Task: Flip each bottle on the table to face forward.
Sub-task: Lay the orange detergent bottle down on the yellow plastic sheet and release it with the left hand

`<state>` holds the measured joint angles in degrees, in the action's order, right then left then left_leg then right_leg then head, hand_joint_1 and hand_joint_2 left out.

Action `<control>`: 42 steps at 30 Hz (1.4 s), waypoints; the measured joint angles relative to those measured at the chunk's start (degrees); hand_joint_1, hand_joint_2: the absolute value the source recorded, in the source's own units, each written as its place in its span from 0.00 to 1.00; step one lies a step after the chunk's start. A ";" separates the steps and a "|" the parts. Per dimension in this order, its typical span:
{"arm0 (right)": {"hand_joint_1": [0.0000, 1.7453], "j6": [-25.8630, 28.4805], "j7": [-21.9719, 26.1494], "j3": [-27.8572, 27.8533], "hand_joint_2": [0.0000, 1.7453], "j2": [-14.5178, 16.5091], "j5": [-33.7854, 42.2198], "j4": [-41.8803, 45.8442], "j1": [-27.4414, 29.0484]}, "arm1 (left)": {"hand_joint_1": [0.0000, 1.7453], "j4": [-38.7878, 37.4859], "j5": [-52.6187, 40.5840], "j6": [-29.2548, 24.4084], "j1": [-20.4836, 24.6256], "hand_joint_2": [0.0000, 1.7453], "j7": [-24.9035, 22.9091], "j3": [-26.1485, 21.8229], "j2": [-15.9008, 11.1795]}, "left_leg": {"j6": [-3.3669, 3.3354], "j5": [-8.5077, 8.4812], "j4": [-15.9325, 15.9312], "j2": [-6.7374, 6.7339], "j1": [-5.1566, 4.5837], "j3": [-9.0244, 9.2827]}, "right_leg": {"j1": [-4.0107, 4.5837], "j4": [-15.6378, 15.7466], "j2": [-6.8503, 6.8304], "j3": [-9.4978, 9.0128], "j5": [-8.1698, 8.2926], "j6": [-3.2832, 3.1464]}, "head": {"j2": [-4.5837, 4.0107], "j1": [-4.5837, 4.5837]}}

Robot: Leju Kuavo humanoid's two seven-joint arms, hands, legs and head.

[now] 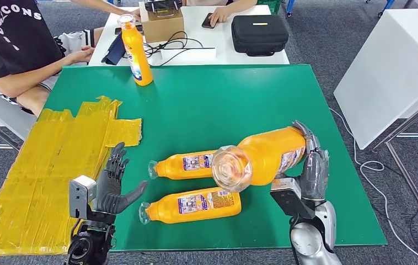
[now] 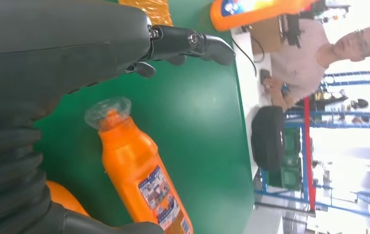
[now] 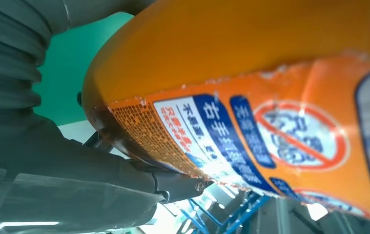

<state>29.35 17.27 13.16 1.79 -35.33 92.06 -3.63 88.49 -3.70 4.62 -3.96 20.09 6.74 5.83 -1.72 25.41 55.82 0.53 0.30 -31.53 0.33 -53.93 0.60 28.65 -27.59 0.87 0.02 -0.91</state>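
My right hand (image 1: 312, 168) gripped one orange bottle (image 1: 264, 157), lifted off the green table (image 1: 218, 99). Two bottles lay flat between my hands, near one (image 1: 191, 205), far one (image 1: 187, 165). Left hand (image 1: 113, 182) open, empty. Upright bottle (image 1: 135, 51) stood well beyond; probably done.

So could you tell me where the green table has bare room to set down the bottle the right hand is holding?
The green table is bare across its middle, between the upright bottle and the two lying bottles, and along its right edge. The near centre is crowded: both lying bottles, the held bottle, the right hand. Yellow tape covers the left.
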 joint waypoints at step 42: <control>1.00 -22.27 0.26 5.68 1.00 0.07 14.35 -9.26 -7.81 | 0.00 11.51 -0.97 2.11 -0.74 1.00 5.05 10.99 -1.66 | 0.00 -0.01 0.01 0.02 -0.02 -0.03 | 0.00 -0.02 -0.01 0.00 0.01 0.02 | 0.00 -0.01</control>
<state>7.08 17.53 18.84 1.86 -20.98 82.80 -11.44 100.01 -4.67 6.73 -4.70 25.14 17.73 4.17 -1.72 25.41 55.84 0.55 0.27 -31.56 0.34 -53.95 0.60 28.65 -27.57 0.89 0.02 -0.92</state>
